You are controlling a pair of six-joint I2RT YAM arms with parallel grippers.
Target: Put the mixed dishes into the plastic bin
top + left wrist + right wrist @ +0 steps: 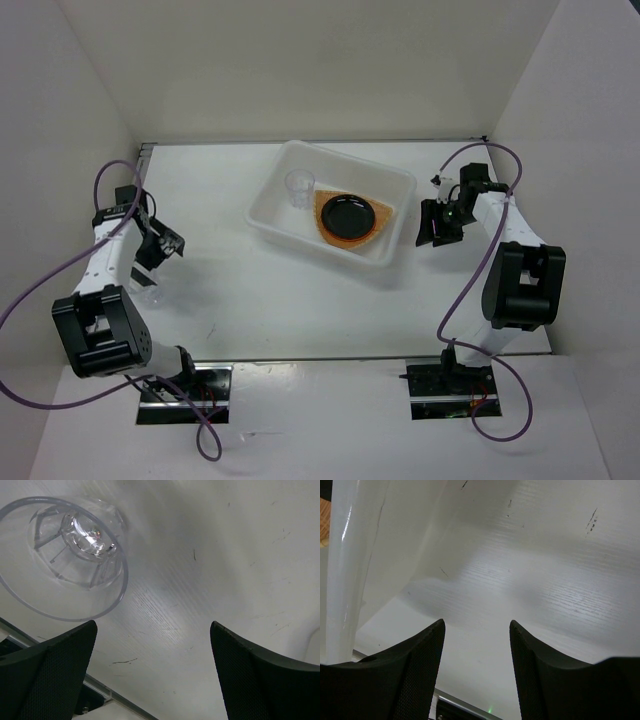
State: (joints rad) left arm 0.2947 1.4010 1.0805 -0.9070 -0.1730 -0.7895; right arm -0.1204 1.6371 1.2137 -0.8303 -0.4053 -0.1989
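I judge the job nearly done: the plastic bin [272,212] at mid-desk already holds the basket tray [325,203], the black plate [350,213] resting on it, and one clear cup [298,187]. The last cup [62,555] stands on the desk [225,555] close to its edge, ahead and off to one side of my left fingers [60,670], which gape wide with nothing between them. Next I must shift them across to straddle it, minding that edge. My right fingers [405,675] hang partly open and empty just beside the bin's right wall, with bare desk beyond.
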